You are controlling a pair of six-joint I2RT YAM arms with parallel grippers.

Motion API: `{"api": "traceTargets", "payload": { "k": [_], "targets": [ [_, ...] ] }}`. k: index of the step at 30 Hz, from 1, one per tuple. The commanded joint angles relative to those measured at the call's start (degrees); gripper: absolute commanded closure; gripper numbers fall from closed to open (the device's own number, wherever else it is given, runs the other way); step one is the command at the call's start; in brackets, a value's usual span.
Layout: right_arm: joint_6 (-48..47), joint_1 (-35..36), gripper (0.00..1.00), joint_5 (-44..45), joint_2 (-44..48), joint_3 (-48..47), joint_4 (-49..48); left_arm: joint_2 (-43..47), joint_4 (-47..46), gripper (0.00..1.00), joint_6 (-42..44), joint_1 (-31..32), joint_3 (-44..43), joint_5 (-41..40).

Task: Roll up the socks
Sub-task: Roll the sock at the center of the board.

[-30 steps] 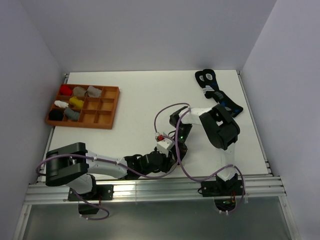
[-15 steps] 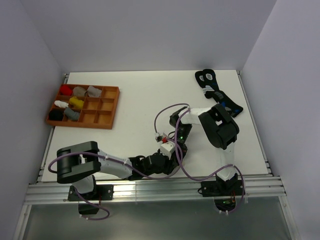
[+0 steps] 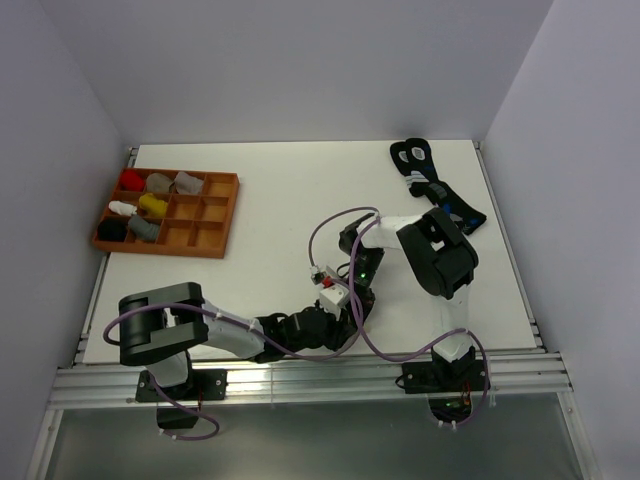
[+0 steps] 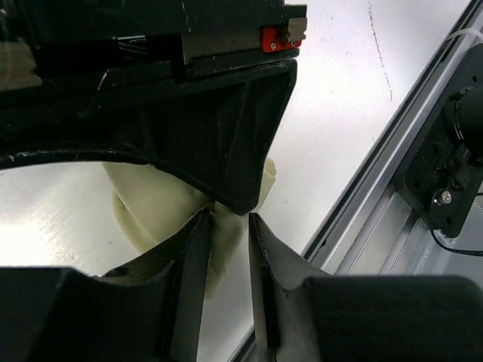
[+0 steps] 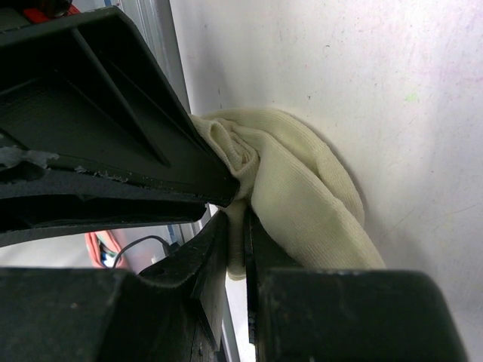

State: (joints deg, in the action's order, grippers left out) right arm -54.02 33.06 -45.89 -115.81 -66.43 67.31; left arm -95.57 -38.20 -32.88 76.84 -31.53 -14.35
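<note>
Both grippers meet at one spot close to the near edge of the table [image 3: 270, 200], and both bear on the cream sock [image 5: 302, 181]. The left gripper [image 4: 228, 222] stands narrow, with a fold of that sock between its still part-open fingers. The right gripper [image 5: 235, 226] is nearly closed on another fold of the same sock. The fabric lies bunched and partly wound against the table surface, so the roll appears to be started but not finished; a loose end hangs toward the table edge. No taupe sock with a striped cuff shows in any view, so whether it sits inside the bunch cannot be told. From above, the arms cover the sock entirely. Each wrist view is largely blocked by the other gripper's body. Black socks [image 3: 430, 185] lie at the far right, and a wooden tray [image 3: 233, 212] of small bundles [image 3: 150, 203] sits at the far left.
</note>
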Motion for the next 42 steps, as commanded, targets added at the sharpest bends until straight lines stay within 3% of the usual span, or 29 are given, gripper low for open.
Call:
{"api": "traceTargets", "payload": {
  "k": [1, 11, 18, 27, 34, 42],
  "targets": [
    [-0.21, -0.10, 0.84, 2.03, -0.38, -1.24, -2.71, -2.34, -0.30, 0.68, -1.92, 0.51, 1.64, 5.11],
    [1.02, -0.36, 0.81, 2.29, 0.76, -0.89, -3.85, -3.83, 2.51, 0.69, -2.10, 0.51, 1.47, 6.79],
    [3.65, -0.71, 0.78, 3.35, 2.43, -0.28, -6.57, -5.15, 6.11, 0.82, -2.89, 0.51, 0.59, 6.35],
    [7.17, -0.89, 0.65, 5.98, 7.78, 0.78, -10.53, -7.43, 8.75, 0.99, -3.68, 0.51, -0.90, 6.53],
    [11.12, -3.52, 0.55, 7.91, 14.54, 3.15, -15.36, -8.05, 5.95, 1.00, -6.31, -2.12, 1.03, 11.53],
    [18.94, -8.53, 0.52, 13.98, 21.85, 6.40, -23.62, -9.46, 5.41, 1.00, -11.49, -6.78, 1.21, 20.48]
  ]
}}
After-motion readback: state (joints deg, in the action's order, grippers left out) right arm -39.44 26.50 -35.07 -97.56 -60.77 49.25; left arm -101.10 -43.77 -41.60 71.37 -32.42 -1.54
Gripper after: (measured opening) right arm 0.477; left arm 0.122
